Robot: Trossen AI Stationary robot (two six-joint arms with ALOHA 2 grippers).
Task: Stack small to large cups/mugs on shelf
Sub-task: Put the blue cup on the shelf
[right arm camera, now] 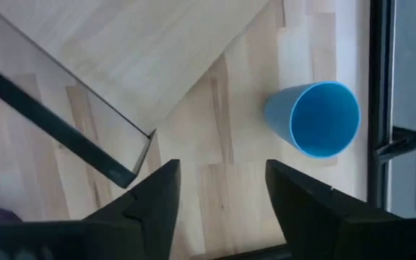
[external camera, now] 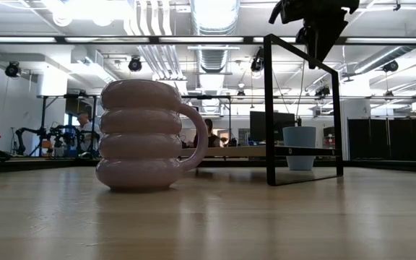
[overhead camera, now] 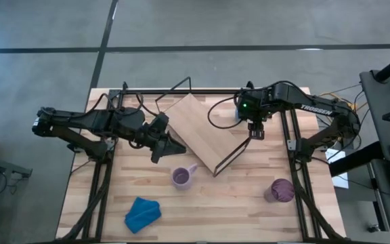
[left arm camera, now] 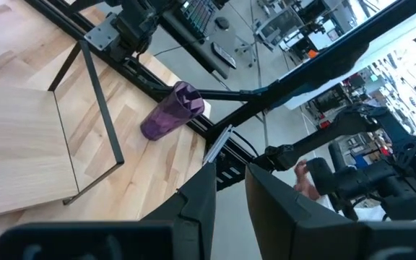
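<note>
The shelf point(overhead camera: 198, 129) sits slantwise mid-table; its board is held up off the tabletop by the wire legs point(external camera: 302, 108). The light-blue cup point(right arm camera: 316, 119) stands upright on the table beyond the shelf's far right corner. The lilac mug point(overhead camera: 183, 177) stands on its base near the shelf's near corner. The dark-purple cup point(overhead camera: 280, 191) is toward the near right. My right gripper point(right arm camera: 222, 180) hovers open above the shelf's right leg, beside the blue cup. My left gripper point(overhead camera: 164, 139) is at the shelf's left edge, open by a narrow gap.
A blue cloth point(overhead camera: 142, 213) lies crumpled near the table's near left corner. Black rails point(overhead camera: 296, 169) run along the table's left and right sides. Bare tabletop lies between the mug and the dark-purple cup. People and equipment show in the room behind.
</note>
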